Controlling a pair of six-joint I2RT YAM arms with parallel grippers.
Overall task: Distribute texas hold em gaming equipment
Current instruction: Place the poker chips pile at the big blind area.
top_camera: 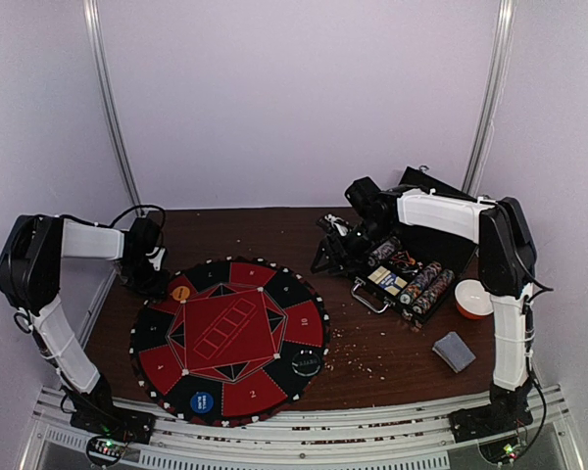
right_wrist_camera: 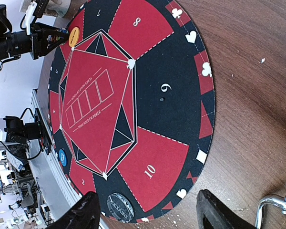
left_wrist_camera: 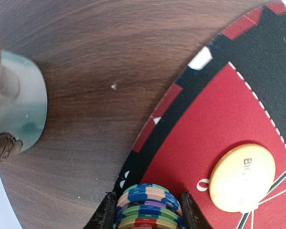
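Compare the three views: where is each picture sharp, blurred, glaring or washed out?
Top external: soft, even light; small print on the round red-and-black mat unreadable. Left wrist: stack of striped poker chips sharp, pale greenish object at the left edge blurred, round yellow button disc glaring pale. Right wrist: mat crisp, room beyond the brown wooden table overexposed, fingers of the right gripper dark silhouettes.

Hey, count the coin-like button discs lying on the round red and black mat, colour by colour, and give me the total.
Yellow coin-like button disc: 1
Blue coin-like button disc: 1
Black coin-like button disc: 1
Total on the round red-and-black mat: 3
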